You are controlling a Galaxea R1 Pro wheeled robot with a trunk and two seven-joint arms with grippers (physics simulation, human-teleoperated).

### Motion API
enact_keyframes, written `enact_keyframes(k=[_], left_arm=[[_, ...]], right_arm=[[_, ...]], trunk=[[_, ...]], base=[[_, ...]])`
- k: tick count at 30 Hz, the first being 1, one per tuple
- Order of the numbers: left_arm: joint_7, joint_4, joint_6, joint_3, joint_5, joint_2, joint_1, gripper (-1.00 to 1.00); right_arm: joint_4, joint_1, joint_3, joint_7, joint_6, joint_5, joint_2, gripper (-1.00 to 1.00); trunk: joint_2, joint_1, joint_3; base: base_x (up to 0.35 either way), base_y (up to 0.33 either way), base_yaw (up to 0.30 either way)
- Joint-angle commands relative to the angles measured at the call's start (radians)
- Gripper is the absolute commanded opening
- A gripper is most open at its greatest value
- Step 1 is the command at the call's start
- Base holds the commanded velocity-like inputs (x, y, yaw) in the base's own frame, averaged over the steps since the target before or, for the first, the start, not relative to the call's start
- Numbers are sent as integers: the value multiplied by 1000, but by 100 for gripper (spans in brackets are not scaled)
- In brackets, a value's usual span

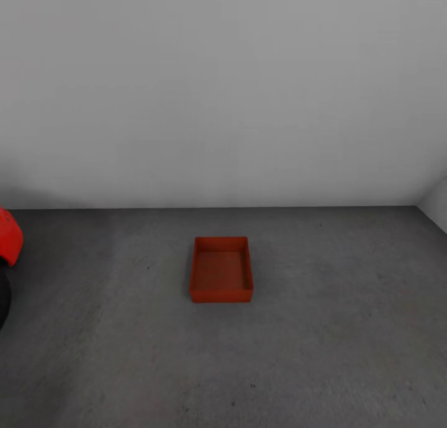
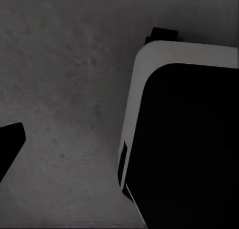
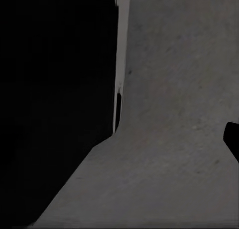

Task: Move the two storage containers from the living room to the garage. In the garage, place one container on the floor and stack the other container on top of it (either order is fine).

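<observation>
One orange-red storage container (image 1: 221, 269) sits open side up on the garage's dark grey concrete floor (image 1: 335, 341), a short way in front of the pale grey wall. It is empty inside. A dark fingertip (image 2: 11, 145) of the left gripper shows at the edge of the left wrist view, over bare concrete. In the right wrist view a dark fingertip (image 3: 232, 139) of the right gripper also hangs over bare floor. Each fingertip stands far off the middle of its view with nothing held.
The red car's nose (image 1: 9, 236) and a black tyre (image 1: 3, 297) stand at the far left. The plain wall (image 1: 223, 92) closes the back, with a corner at the right (image 1: 434, 205). My black, white-edged base (image 2: 189, 139) (image 3: 55, 99) shows beside both grippers.
</observation>
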Motion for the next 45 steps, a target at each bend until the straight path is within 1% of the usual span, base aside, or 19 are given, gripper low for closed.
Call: enact_keyframes(k=[1, 6, 10, 13, 16, 21, 22, 27, 45], left_arm=[[0, 0, -3, -9, 6, -5, 10, 100], [0, 0, -7, -10, 3, -14, 27, 100], [0, -1, -11, -10, 2, -15, 29, 100], [4, -2, -12, -10, 1, -14, 29, 100], [12, -4, -12, -10, 2, -7, 29, 100], [12, -12, -13, -3, 2, -14, 29, 100], [13, -12, -13, -8, 2, -17, 29, 100], [13, -12, -13, -9, 0, -18, 29, 100], [13, -12, -13, -7, 2, -19, 29, 100]], right_arm=[[3, 1, 6, 7, -4, -10, 3, 100], [3, 5, 6, 4, -9, -2, 21, 100], [3, 5, 6, 1, -13, -1, 24, 100], [3, 5, 5, 0, -9, -8, 26, 100], [3, 5, 4, -2, -5, -11, 30, 100], [3, 5, 4, -2, -1, -11, 36, 100], [3, 5, 4, -1, 1, -10, 44, 100], [3, 5, 3, -3, -6, -11, 58, 100], [3, 5, 2, -3, -6, -10, 62, 100]], trunk=[[0, 0, -1], [0, 0, -1], [0, 0, -1], [0, 0, -1], [0, 0, -1], [0, 0, -1], [0, 0, -1], [0, 0, 3], [0, 0, 28]], base=[[0, 0, 0], [0, 0, 0], [0, 0, 0], [0, 0, 0], [0, 0, 0], [0, 0, 0], [0, 0, 0], [0, 0, 50], [0, 0, 115]])
